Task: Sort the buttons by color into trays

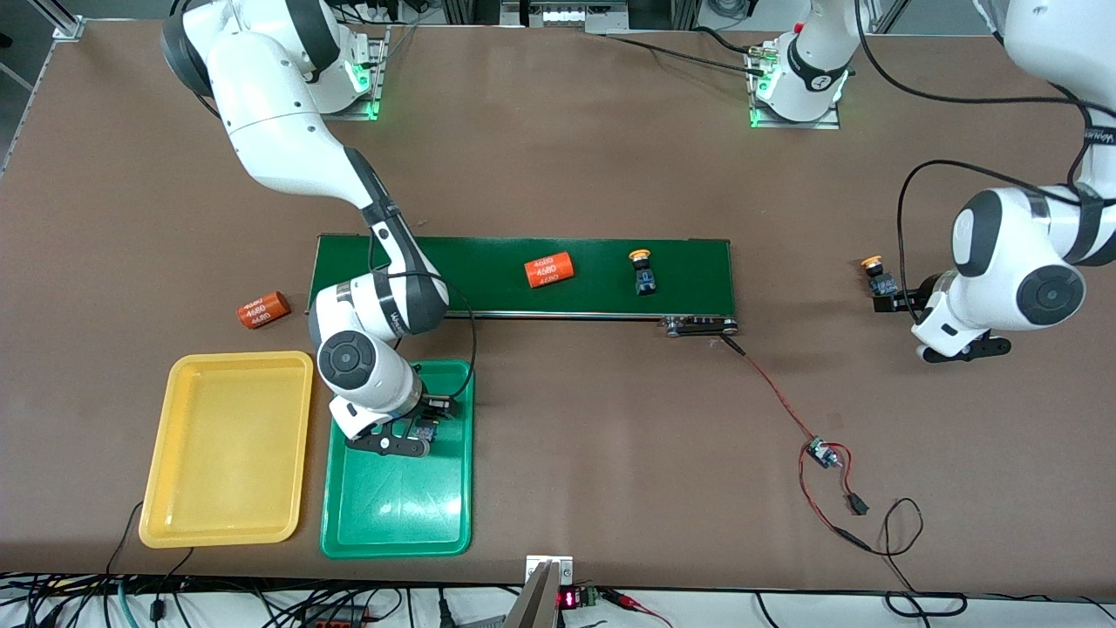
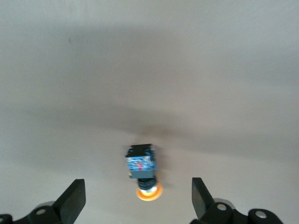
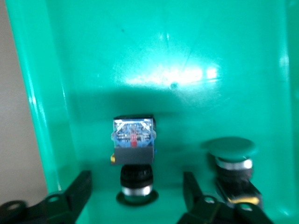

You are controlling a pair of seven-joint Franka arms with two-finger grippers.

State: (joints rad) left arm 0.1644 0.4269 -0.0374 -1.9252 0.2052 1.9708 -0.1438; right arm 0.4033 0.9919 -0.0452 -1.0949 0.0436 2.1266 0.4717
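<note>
1. Looking over the table (image 1: 558,174), the big brown surface is lying mostly bare; the conveyor belt (image 1: 488,270) is running across the middle, carrying an orange cylinder (image 1: 547,269), with a second cylinder (image 1: 262,309) lying off the belt toward the right arm's end.
2. The yellow tray (image 1: 187,515) is sitting with nothing in it, just beside the green tray (image 1: 397,515); both are lying nearer the front camera than the belt. Their raised rims are the edges to clear, and there is open room above them.
3. The right gripper (image 3: 135,191) is hanging low in the green tray with its fingers spread wide, gripping nothing. A green-capped button (image 3: 133,154) is lying on its side between the jaws, and a second green button (image 3: 232,161) is standing just beside it.
4. The left gripper (image 2: 135,200) is hovering wide open over bare table near the left arm's end, holding nothing, with a yellow-capped button (image 2: 142,170) lying between its fingers.
5. Another yellow button (image 1: 643,269) is riding on the belt.
6. Judging handling: the buttons are looking light, rigid and hard-shelled; the round caps are likely to roll or slip, so the squarish black-and-blue body is seeming the better hold.
</note>
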